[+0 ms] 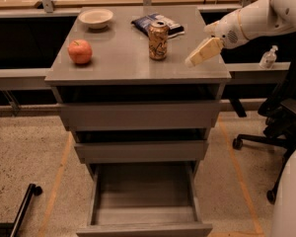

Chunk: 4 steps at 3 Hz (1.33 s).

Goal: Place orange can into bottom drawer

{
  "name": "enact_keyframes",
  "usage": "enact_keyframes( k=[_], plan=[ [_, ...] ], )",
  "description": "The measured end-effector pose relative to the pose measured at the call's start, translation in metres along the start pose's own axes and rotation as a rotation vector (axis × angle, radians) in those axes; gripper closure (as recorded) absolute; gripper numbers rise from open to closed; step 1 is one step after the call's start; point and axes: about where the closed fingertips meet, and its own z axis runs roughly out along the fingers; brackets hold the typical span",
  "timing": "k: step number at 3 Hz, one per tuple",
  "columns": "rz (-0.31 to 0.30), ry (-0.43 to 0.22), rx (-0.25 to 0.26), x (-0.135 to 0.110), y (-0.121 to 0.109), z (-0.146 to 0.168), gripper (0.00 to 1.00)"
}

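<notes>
Hovering at the cabinet's (113, 63) right edge, the pincer (193, 60), grip unclear, sits apart from the orange can (158, 40).

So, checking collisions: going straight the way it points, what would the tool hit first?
The tool, angled down-left over the cabinet top, would probably meet that surface short of the orange can; depth unclear.
</notes>
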Motion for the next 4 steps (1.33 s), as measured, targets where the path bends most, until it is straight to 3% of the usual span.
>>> enact_keyframes(
  k=[1, 2, 4],
  plan=[
    [0.058, -0.028, 0.031, 0.001, -0.003, 0.003, 0.00],
    [0.072, -0.115, 0.062, -0.023, -0.017, 0.030, 0.00],
    [0.075, -0.196, 0.053, -0.047, -0.040, 0.095, 0.00]
  ],
)
